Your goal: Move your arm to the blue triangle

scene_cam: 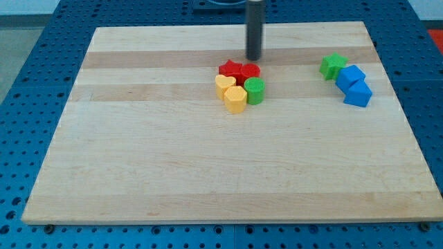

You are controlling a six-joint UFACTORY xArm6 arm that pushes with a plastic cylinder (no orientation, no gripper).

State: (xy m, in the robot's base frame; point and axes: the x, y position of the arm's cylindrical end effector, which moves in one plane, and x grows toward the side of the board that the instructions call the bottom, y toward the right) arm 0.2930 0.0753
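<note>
Sitting at the view's right on the wooden surface (pixel 208 166), the blue triangle (pixel 358 93) looks small, light, hard and easy to slide. No hand exists; the tip (pixel 254 58) holds nothing, just behind the red blocks (pixel 239 70), well apart from the triangle.

Two red blocks (pixel 239 70), two yellow (pixel 231 94), two green (pixel 255 90), two blue (pixel 354 84)

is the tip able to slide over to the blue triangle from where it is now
Probably yes. My tip sits just behind the red blocks; the board between it and the blue triangle looks bare, though the green star lies close to that path.
</note>
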